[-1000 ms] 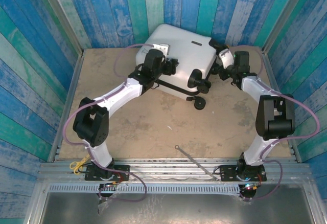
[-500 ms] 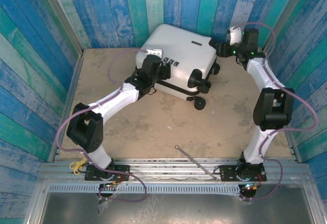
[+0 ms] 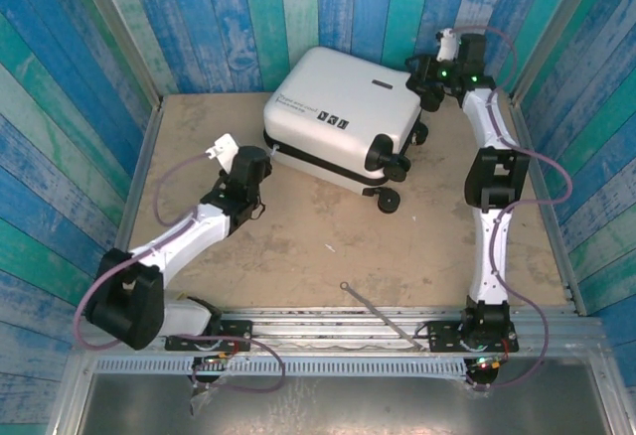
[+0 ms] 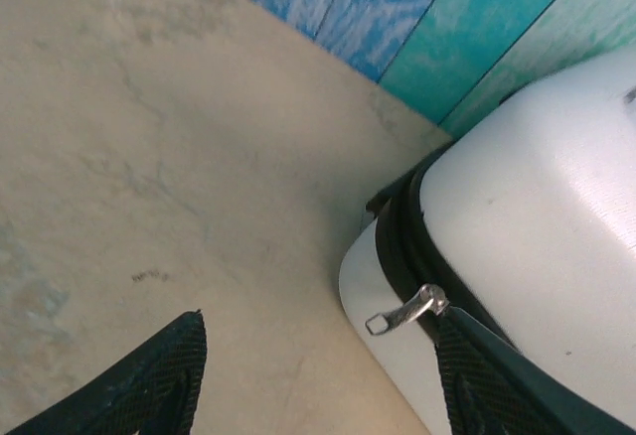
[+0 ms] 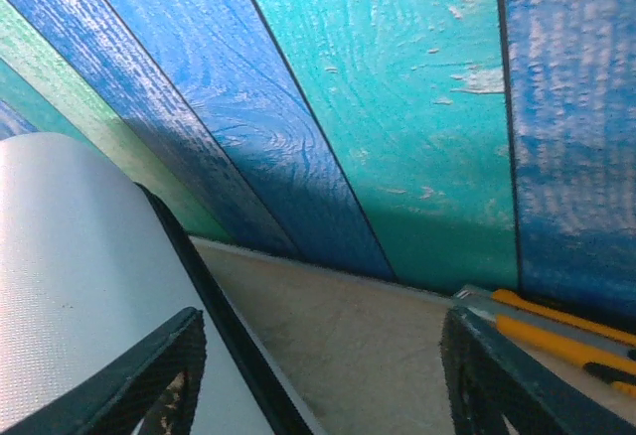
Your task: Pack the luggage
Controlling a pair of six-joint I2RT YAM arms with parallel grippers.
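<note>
Left gripper [image 4: 318,356]: fingers apart, empty, hovering over the bare tan tabletop [image 3: 298,256] just off the near-left corner of the large white hard-shell suitcase [image 3: 343,112], probably lined up on the silver zip pull [image 4: 407,311]. Suitcase lies shut at far centre, close to the blue plank wall [image 3: 298,8]. Right gripper [image 5: 318,356]: apart, empty, at its far-right corner. Little room there, plenty on the near side.

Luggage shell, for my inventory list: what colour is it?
White. The luggage shows best in the top external view.
</note>
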